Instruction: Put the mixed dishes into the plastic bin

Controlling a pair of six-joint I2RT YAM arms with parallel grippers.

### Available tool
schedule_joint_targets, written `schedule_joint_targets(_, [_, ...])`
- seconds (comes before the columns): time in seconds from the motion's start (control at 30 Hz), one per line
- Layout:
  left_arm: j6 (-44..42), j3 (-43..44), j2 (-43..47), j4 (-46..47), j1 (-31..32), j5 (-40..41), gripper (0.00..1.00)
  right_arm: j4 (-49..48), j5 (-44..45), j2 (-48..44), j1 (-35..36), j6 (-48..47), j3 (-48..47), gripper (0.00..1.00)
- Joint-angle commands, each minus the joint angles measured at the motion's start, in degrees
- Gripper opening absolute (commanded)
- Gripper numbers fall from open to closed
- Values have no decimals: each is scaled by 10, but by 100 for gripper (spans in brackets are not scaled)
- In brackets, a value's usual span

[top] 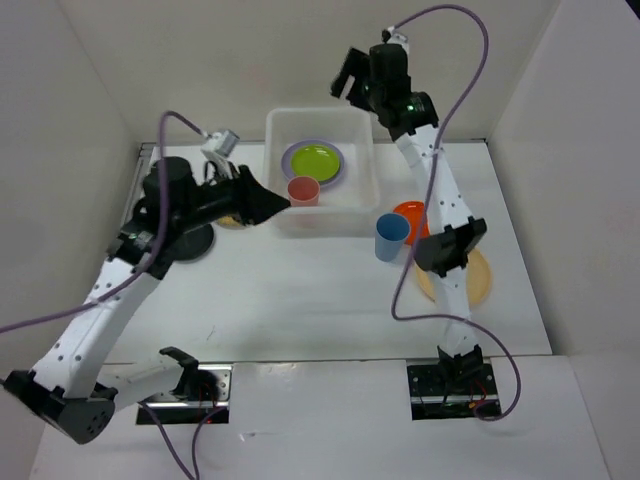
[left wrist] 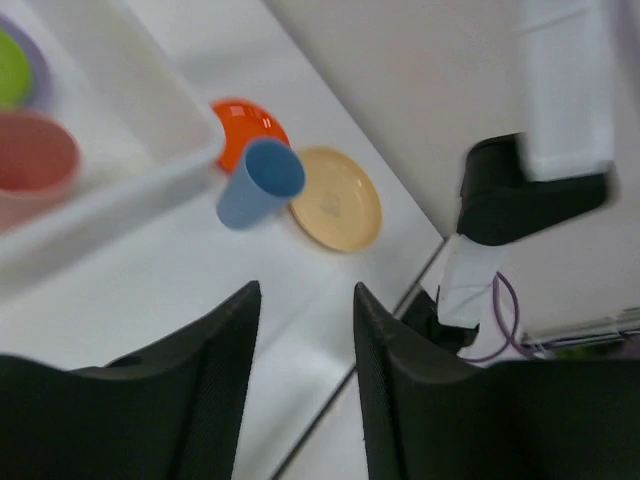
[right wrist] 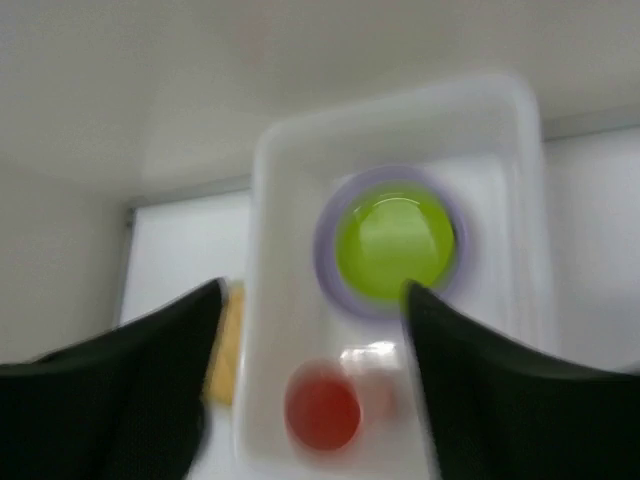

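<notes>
With left tool (left wrist: 305,292) and right tool (right wrist: 312,295) both released and 2 plates (top: 313,160) plus pink-red cup (top: 303,190) in the plastic bin (top: 318,114), risks toppling the counter's (top: 300,290) blue cup (top: 392,236) through a clumsy pinch.

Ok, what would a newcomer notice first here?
The plastic bin at the far middle, holding a lime green plate on a lavender plate and a pink-red cup. Then the blue cup just right of it, beside an orange plate. The right gripper hangs open above the bin.
</notes>
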State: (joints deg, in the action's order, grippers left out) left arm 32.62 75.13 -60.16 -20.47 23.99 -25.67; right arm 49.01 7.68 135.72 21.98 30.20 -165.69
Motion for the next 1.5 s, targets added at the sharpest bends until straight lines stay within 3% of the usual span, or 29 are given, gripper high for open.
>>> schedule_joint_targets(0.0, [52,-60,-44,114,40,-61,43,110,31,-85,3,-4,-50,65])
schedule_joint_targets(0.03, [60,-68,-54,140,54,-40,35,120,39,-106,9,-4,-96,25])
schedule_joint_targets(0.07, [68,-76,-75,158,68,-32,17,142,48,-118,18,-4,-140,11])
schedule_joint_targets(0.13, [96,-90,-102,206,119,-6,9,178,75,-163,31,-4,-141,8])
schedule_joint_targets(0.2, [117,-90,-156,234,177,18,10,214,90,-189,52,-4,-141,19])
schedule_joint_targets(0.23, [123,-90,-196,241,194,36,13,228,113,-215,60,-4,-141,35])
schedule_joint_targets(0.3, [128,-81,-235,248,233,47,19,256,138,-243,91,-15,-141,46])
schedule_joint_targets(0.33, [146,-74,-264,255,243,59,36,256,147,-256,103,-23,-141,59])
schedule_joint_targets(0.4, [154,-74,-288,276,262,82,40,256,168,-306,143,-17,-112,66])
schedule_joint_targets(0.5, [186,-74,-332,320,290,93,48,256,139,-351,143,-11,-112,82])
schedule_joint_targets(0.6, [220,-68,-386,356,308,106,51,256,134,-404,143,16,-68,83])
schedule_joint_targets(0.67, [230,-51,-427,368,323,106,51,256,134,-436,143,39,-1,79])
schedule_joint_targets(0.87, [249,4,-503,380,341,134,51,251,152,-572,143,82,175,79])
schedule_joint_targets(1.1, [271,68,-593,390,353,163,51,186,183,-779,143,127,501,80])
schedule_joint_targets(1.33, [300,90,-631,402,374,253,51,178,168,-823,143,138,604,83])
schedule_joint_targets(1.43, [310,114,-656,385,386,273,57,172,162,-823,143,138,615,83])
schedule_joint_targets(1.47, [310,114,-667,379,386,279,63,166,162,-828,143,138,621,83])
